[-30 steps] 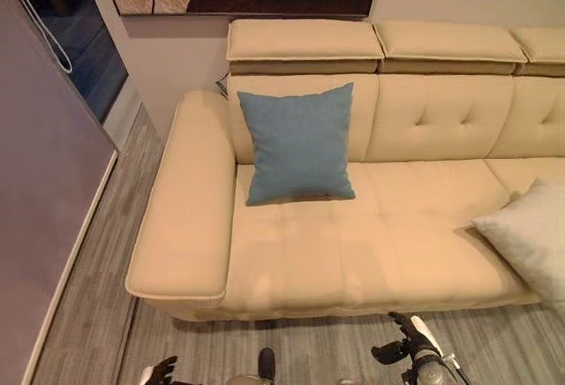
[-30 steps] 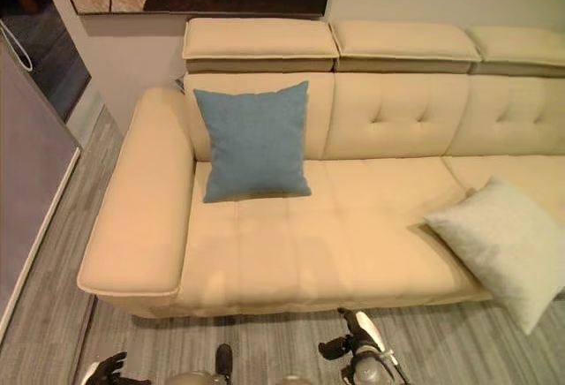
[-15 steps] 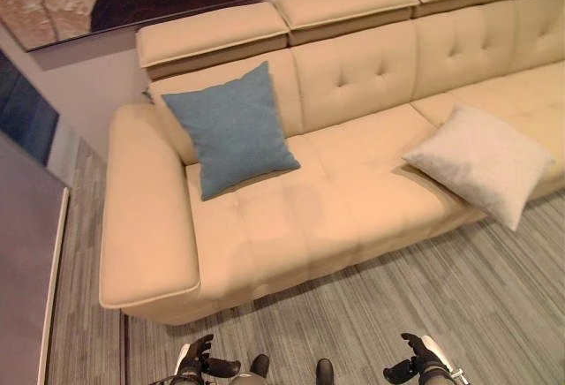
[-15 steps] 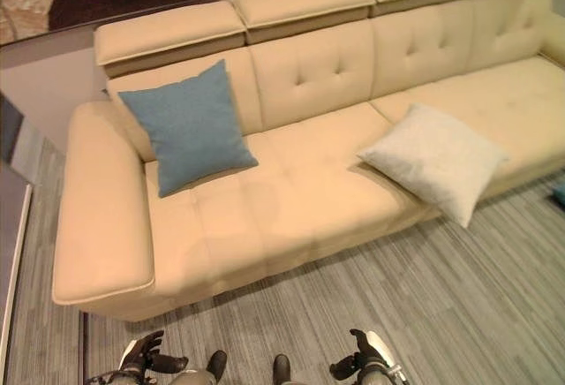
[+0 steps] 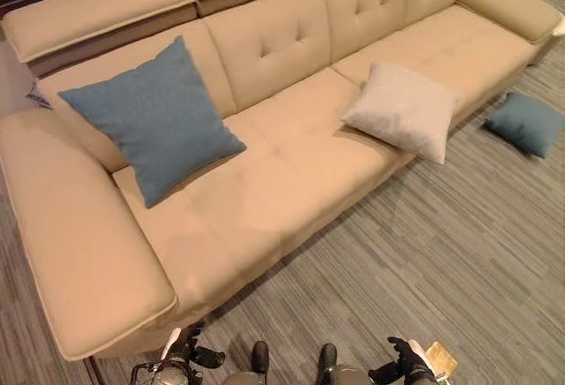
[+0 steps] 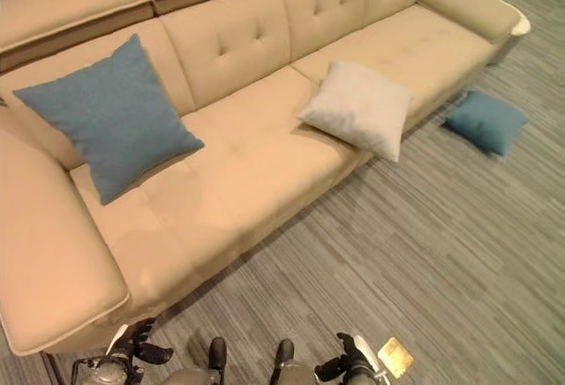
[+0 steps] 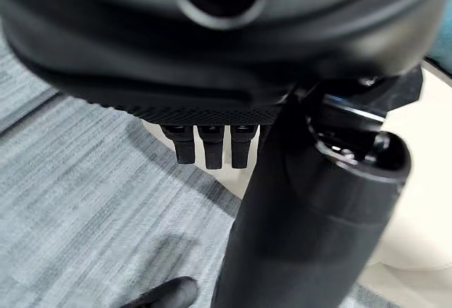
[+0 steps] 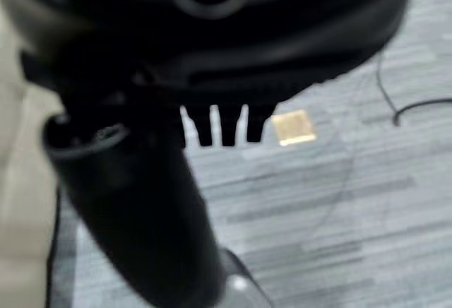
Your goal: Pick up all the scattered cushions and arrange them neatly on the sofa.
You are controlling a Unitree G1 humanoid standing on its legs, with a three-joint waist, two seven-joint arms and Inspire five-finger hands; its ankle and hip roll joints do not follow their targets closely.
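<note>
A: What takes up the scene?
B: A long beige sofa (image 5: 291, 164) on a grey striped floor (image 5: 441, 270).
A: And the cushions?
B: A big blue cushion (image 5: 150, 116) leans upright against the backrest by the near armrest. A cream cushion (image 5: 402, 109) lies flat on the seat's front edge, overhanging a little. A smaller blue cushion (image 5: 525, 123) lies on the floor just beside the sofa's far end.
A: The hands?
B: The left hand (image 5: 181, 354) and right hand (image 5: 406, 369) hang low over the floor, fingers loosely straight, holding nothing. A small tan square (image 6: 394, 356) lies on the floor near the right hand.
</note>
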